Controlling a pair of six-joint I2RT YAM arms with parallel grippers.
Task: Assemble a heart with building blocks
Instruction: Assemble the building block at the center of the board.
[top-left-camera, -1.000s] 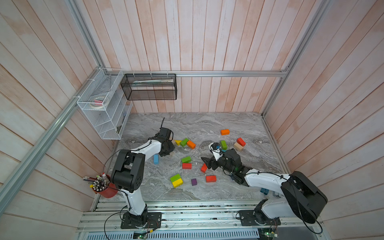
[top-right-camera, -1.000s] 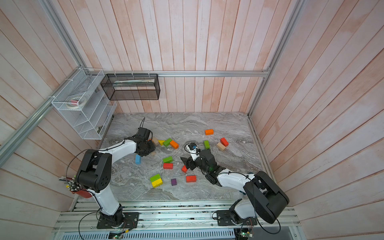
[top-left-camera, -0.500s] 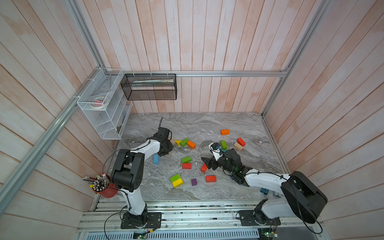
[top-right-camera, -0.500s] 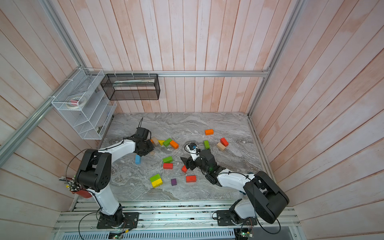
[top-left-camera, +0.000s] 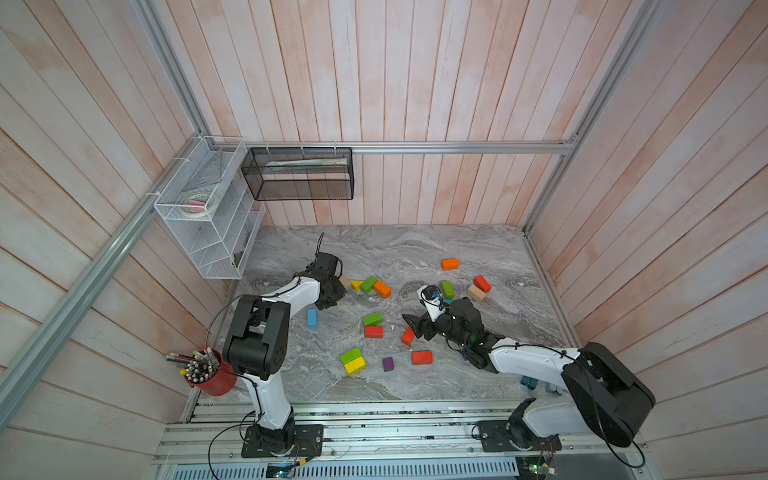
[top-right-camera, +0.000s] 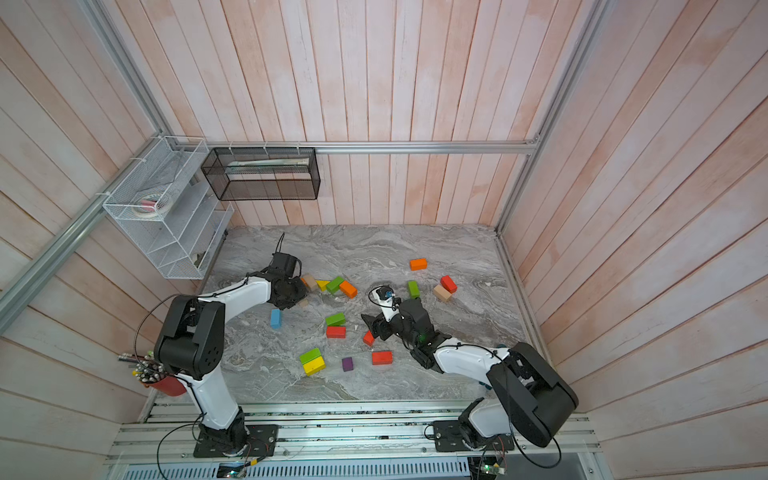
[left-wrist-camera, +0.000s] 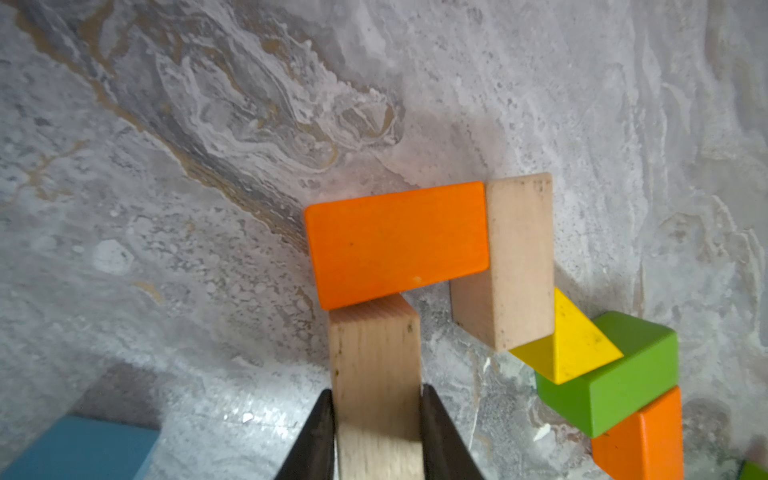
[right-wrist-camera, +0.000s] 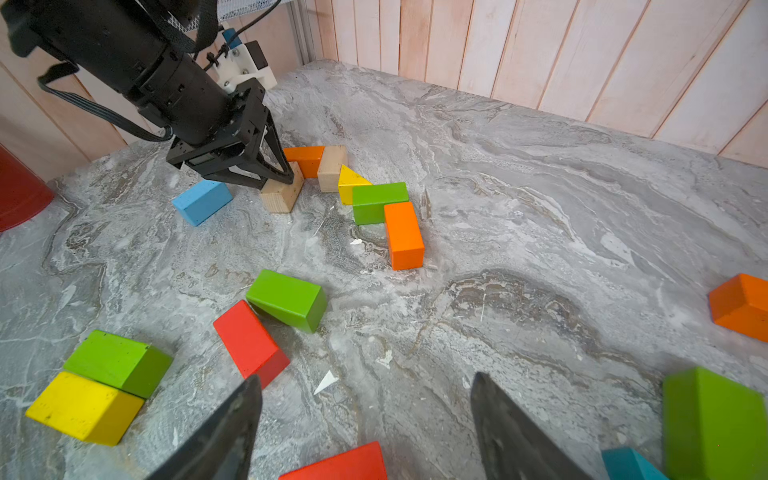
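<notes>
Tan block (left-wrist-camera: 374, 345) clamped in left end effector (left-wrist-camera: 377, 390) (touching orange brick (left-wrist-camera: 397, 245)).

On your grey marbled tabletop (top-left-camera: 415, 249), far left, a touching chain runs: plain wood brick (left-wrist-camera: 374, 361), orange brick (left-wrist-camera: 395, 245), tan brick (left-wrist-camera: 519, 257), yellow wedge (left-wrist-camera: 573, 345), green brick (left-wrist-camera: 623, 374), second orange brick (left-wrist-camera: 648, 436). A blue brick (top-left-camera: 312, 318) lies nearer you, apart. Toward the near edge you have a near green brick (top-left-camera: 350, 356) against a yellow brick (top-left-camera: 354, 365), a purple cube (top-left-camera: 387, 364) and a red brick (top-left-camera: 422, 357). Far right: a lone orange brick (top-left-camera: 450, 264), and a far red brick (top-left-camera: 482, 283) just beside a tan block (top-left-camera: 476, 293).
</notes>
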